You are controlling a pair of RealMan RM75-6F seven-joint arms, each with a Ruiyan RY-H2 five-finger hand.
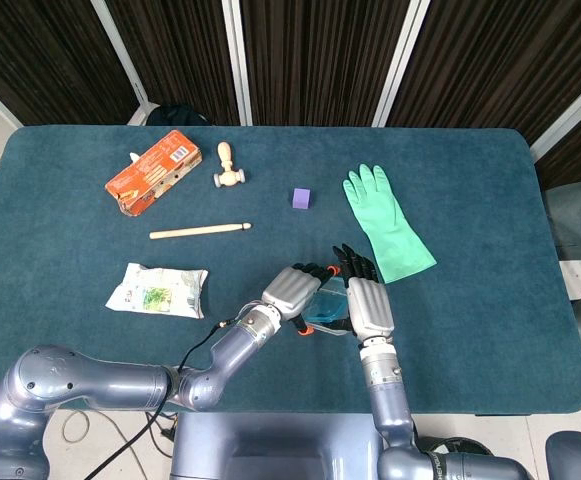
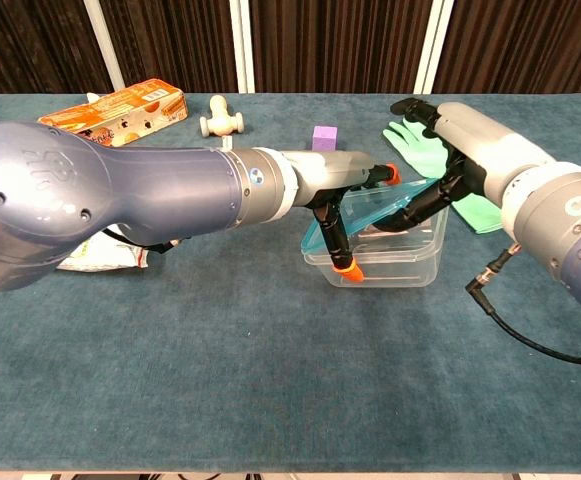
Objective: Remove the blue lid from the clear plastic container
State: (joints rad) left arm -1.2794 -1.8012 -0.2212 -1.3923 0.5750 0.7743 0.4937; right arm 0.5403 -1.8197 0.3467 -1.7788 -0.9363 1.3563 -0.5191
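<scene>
Even, bright overhead light; soft faint shadows. Both views sharp. Chest view bows outward at the edges.

So on the table [image 1: 490, 190] there's an orange carton [image 1: 151, 172] at the far left with a little wooden mallet-looking thing [image 1: 228, 167] just beside it, and a wooden stick [image 1: 200, 231] lying nearer in. A small purple cube [image 1: 302, 198] sits mid-table, a green rubber glove [image 1: 384, 221] lies flat to its right, and a crinkly white snack bag [image 1: 158, 289] is down on the left.
</scene>
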